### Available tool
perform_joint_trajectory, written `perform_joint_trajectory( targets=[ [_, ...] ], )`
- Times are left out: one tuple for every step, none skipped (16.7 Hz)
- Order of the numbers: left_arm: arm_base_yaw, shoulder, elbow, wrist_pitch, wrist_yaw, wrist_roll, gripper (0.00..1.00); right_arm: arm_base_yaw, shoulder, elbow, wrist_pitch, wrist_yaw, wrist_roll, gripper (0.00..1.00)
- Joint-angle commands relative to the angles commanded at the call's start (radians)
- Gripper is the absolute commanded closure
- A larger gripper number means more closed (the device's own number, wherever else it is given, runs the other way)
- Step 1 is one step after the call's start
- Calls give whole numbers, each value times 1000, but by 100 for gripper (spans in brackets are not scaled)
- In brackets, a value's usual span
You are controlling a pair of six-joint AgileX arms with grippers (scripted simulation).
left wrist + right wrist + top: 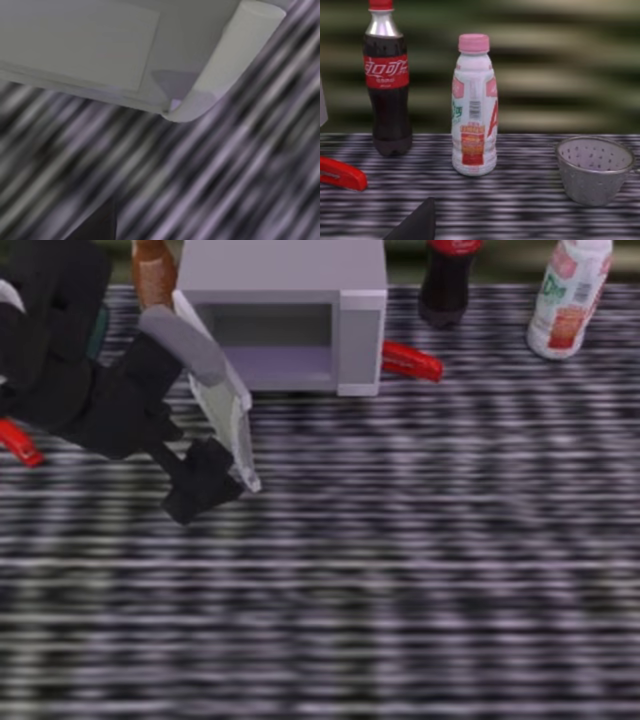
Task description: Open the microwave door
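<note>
— Where does the microwave (290, 315) stand, and how is its door?

— At the upper centre of the top view, at the far edge of the striped table (420, 570). The microwave door (222, 405) is swung wide open on its left hinge, slanting down toward the centre left of the frame, with the pale lilac inside floor showing.

— And the AgileX arms?

— The left gripper (225, 475) sits at the door's free outer edge, centre left of the frame. Whether its claw is spread or pinching the door I cannot tell; the left wrist view shows only the door's underside and rounded handle (225, 65) close up. The right gripper is out of the top view.

— What else is on the table?

— A cola bottle (387, 80) and a pink-capped drink bottle (474, 107) at the upper right, a red stapler (412, 361) just right of the oven, and a metal strainer (595, 170) in the right wrist view.
</note>
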Motion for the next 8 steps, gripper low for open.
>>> perform_joint_trajectory(
  targets=[
    [-16, 38, 62, -51, -28, -62, 0, 0, 0, 0, 0, 0, 0, 0],
    [-33, 78, 133, -107, -59, -133, 0, 0, 0, 0, 0, 0, 0, 0],
    [-52, 119, 213, -167, -93, -212, 0, 0, 0, 0, 0, 0, 0, 0],
    [-72, 161, 299, -229, -130, -299, 0, 0, 0, 0, 0, 0, 0, 0],
    [-92, 204, 389, -292, -168, -393, 0, 0, 0, 0, 0, 0, 0, 0],
    [-113, 245, 481, -357, -207, -492, 0, 0, 0, 0, 0, 0, 0, 0],
    [-134, 285, 574, -422, -248, -596, 0, 0, 0, 0, 0, 0, 0, 0],
    [-154, 324, 668, -487, -290, -702, 0, 0, 0, 0, 0, 0, 0, 0]
  ],
)
